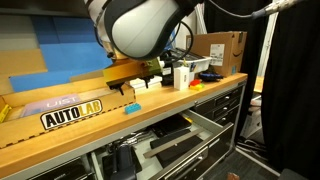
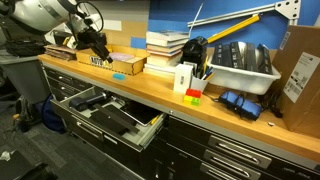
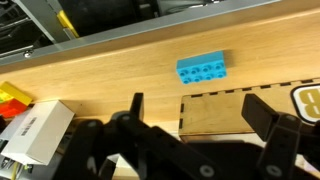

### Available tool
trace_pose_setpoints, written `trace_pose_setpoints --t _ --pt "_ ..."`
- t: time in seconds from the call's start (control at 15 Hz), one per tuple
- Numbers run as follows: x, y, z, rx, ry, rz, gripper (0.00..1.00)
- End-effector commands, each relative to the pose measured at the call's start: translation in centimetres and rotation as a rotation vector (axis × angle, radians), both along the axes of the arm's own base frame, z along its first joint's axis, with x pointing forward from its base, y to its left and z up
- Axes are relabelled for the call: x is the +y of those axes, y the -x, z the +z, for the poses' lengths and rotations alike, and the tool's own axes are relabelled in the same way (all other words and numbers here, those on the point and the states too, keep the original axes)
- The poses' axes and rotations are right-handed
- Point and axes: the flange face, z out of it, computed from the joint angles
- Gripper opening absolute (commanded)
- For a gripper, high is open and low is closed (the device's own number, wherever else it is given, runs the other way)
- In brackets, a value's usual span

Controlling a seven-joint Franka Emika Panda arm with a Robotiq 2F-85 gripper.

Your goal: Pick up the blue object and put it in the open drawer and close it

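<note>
Wrist view, left to right: a white box point(image 3: 35, 128) at the left border, a stretch of bare bench point(image 3: 110, 70), then the blue object point(image 3: 201, 68) lying flat near the bench's front edge, with free wood on every side. It is a cyan rectangular block with two rows of studs on top. The claw point(image 3: 198, 118) is spread wide and holds nothing, the block just beyond its gap. In an exterior view the open drawer point(image 1: 205, 125) juts out below that edge.

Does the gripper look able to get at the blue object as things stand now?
Probably yes. In the wrist view the blue object lies bare on the wooden countertop, nothing on or against it. The gripper is open, wider than the block. The thin wooden panel nearby lies apart from it.
</note>
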Motion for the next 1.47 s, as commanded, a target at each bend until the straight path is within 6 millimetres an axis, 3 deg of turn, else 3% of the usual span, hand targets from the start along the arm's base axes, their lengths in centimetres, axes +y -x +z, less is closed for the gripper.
trace_pose_setpoints --t 0.0,0.53,1.0,1.4 --pt "0.9 -3.0 -1.2 0.002 0.042 -0.053 1.0" --pt "1.9 -6.7 -4.9 0.202 -0.148 -0.025 1.0" --pt "-0.2 -9.5 -6.2 0.176 -0.081 0.063 1.0" --pt "-1.0 -10.5 -7.1 0.232 -0.121 0.165 1.0"
